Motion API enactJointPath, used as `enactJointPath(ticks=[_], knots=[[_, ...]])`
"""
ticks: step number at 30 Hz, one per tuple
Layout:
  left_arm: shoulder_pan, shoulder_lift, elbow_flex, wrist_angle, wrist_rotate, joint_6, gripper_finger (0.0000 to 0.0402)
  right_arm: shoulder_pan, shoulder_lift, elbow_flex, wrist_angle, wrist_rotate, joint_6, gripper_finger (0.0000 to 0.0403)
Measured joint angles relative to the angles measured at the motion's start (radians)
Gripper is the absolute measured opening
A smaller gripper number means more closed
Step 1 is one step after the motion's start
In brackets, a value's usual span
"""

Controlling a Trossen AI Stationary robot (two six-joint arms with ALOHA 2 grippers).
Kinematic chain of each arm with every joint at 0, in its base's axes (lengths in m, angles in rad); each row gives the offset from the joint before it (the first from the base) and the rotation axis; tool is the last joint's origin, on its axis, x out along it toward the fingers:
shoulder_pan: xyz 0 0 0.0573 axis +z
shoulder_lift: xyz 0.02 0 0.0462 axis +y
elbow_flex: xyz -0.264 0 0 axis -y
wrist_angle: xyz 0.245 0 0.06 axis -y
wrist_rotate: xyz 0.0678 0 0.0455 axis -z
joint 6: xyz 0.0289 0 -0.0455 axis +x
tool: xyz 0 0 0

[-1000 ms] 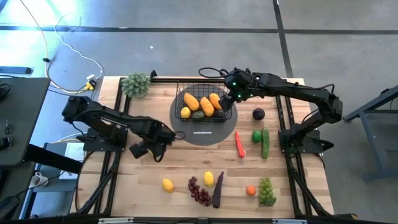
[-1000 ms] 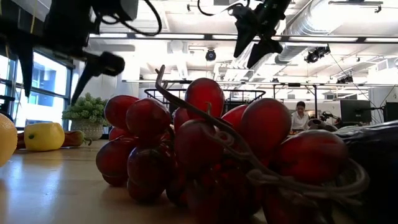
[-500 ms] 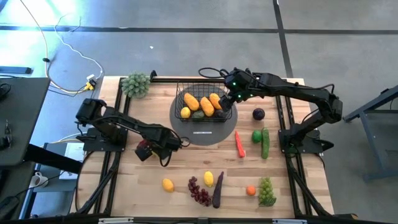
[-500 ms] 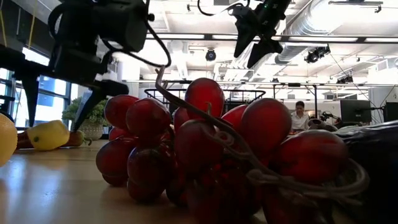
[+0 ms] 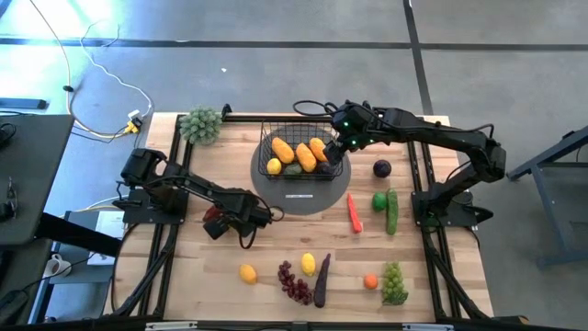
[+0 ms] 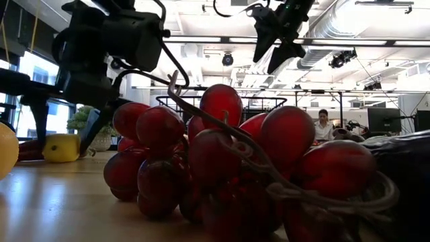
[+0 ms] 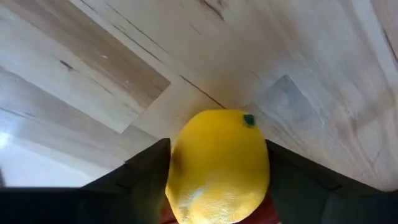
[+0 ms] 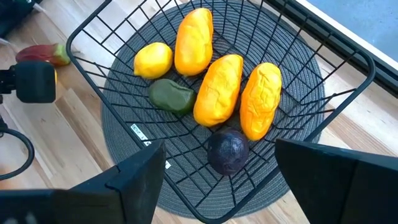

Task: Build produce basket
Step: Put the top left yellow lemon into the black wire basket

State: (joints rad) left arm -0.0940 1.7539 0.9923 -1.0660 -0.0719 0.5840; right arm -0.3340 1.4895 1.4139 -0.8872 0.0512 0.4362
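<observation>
Basket [image 5: 264, 147] found directly beneath right gripper [image 5: 338, 147], seated on round dark grey disc [image 5: 303, 200]. Right gripper poised above basket's far corner, fingers spread wide, nothing between them. Below it in the basket: three orange mangoes [image 8: 217, 90], one small lemon [image 8: 153, 60], a green avocado [image 8: 171, 96], and a dark purple piece [image 8: 227, 151]. Left gripper [image 6: 66, 131] lowered toward table, fingers apart and straddling a loose yellow lemon [image 7: 217, 165]; contact with it not confirmed, so recorded as unclenched. Past left gripper, toward table's front edge: red grapes [image 5: 294, 281], another lemon [image 5: 309, 264], and an eggplant [image 5: 322, 280]. Leafy grey-green bunch [image 5: 201, 124] well behind left gripper at table's back edge.
</observation>
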Motion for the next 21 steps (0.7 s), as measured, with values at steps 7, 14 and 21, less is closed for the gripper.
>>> enactJointPath(ticks=[7, 14, 21], knots=[[-0.001, -0.002, 0.004, -0.003, 0.037, -0.050, 0.0129, 0.000, -0.022, 0.000, -0.003, -0.001, 0.000, 0.0282], [-0.001, -0.002, 0.062, -0.002, 0.076, -0.089, 0.0118, 0.000, -0.059, 0.000, -0.003, -0.001, 0.000, 0.0282], [0.018, -0.006, 0.164, -0.032, 0.061, -0.112, 0.0120, 0.000, -0.074, 0.000, -0.010, -0.003, -0.019, 0.0282]])
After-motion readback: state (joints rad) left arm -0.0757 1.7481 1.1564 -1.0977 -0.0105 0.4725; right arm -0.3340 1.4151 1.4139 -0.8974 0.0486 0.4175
